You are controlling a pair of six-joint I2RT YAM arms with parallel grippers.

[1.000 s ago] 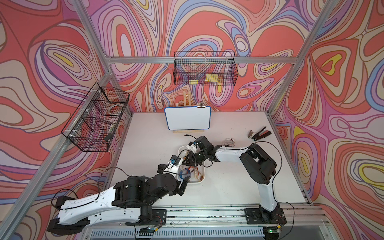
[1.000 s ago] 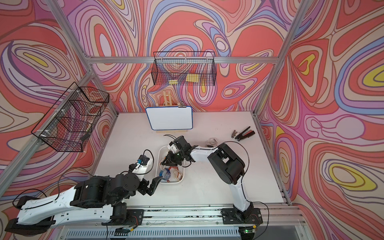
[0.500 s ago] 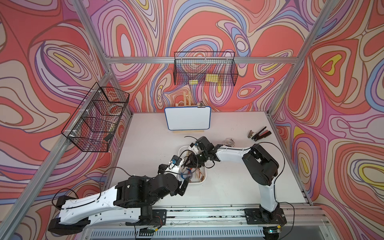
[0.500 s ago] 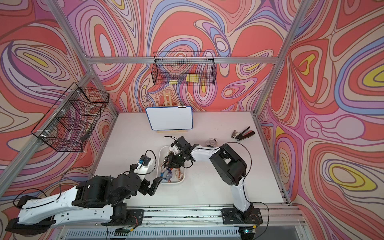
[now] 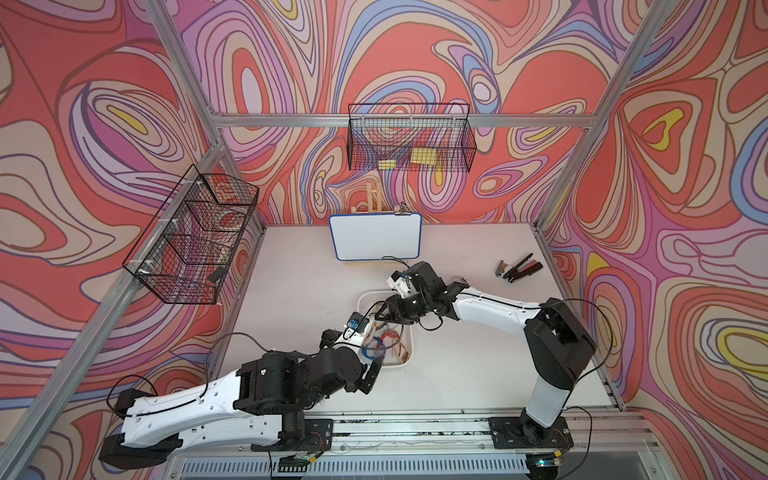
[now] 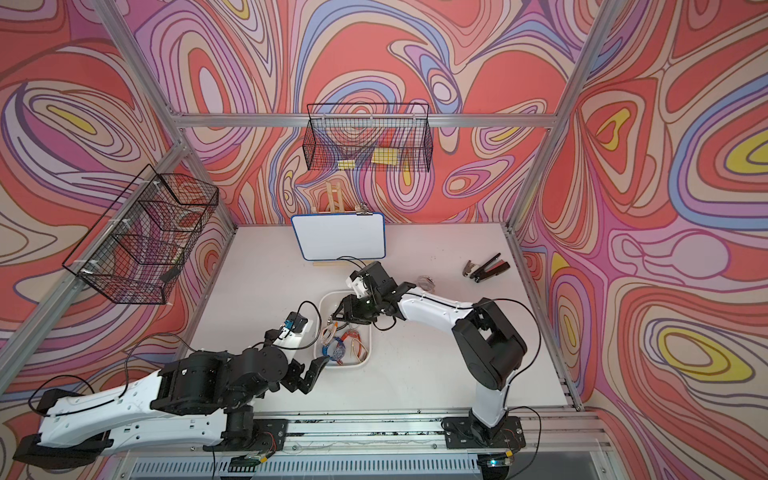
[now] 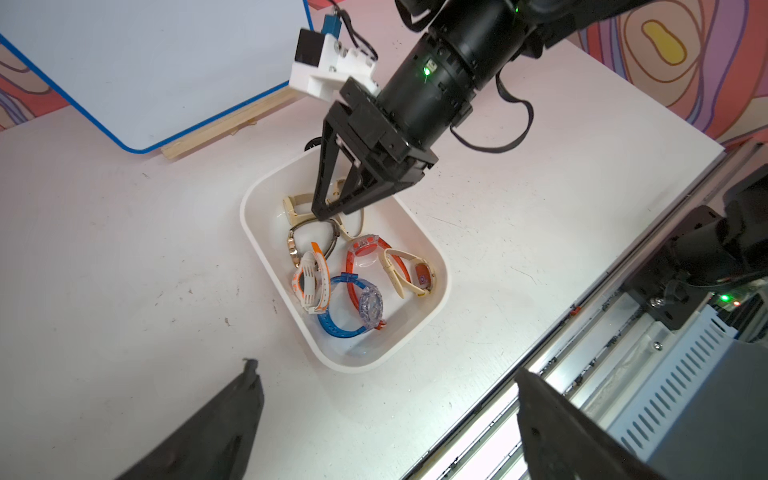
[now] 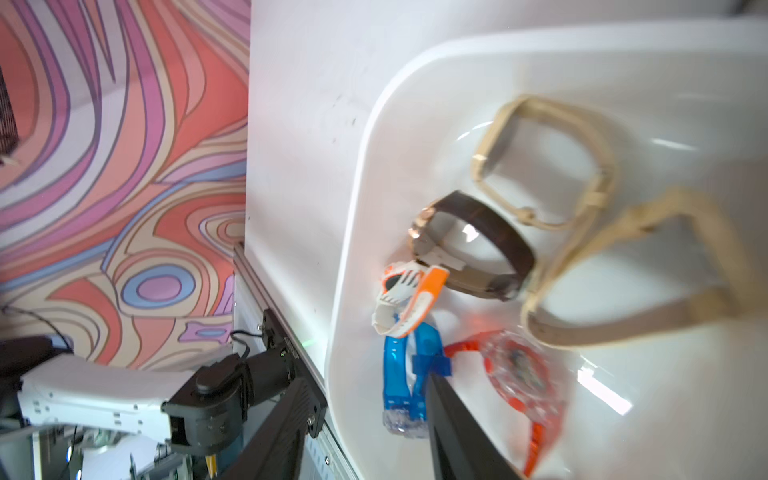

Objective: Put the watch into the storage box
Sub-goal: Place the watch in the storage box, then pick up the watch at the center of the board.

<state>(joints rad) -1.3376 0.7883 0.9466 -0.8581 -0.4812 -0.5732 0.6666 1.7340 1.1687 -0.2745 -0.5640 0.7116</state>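
Beige watch (image 7: pixel 293 208) lies in the storage box (image 7: pixel 246 216) under the newly spread right gripper (image 7: pixel 326 214); left gripper (image 6: pixel 313 374) stays spread.

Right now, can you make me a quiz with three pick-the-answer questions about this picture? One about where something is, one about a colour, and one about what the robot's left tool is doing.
1. Where is the blue watch?
A. In a wire basket
B. In the white storage box
C. On the bare table

2. What colour is the edge of the whiteboard?
A. Green
B. Yellow
C. Blue

3. How is the left tool?
A. Open and empty
B. Shut on a watch
C. Shut tight with nothing in it

Answers:
1 B: the blue watch lies inside the storage box's walls.
2 C: a blue border runs round the whiteboard.
3 A: the left tool's fingers stand wide apart near the box, holding nothing.
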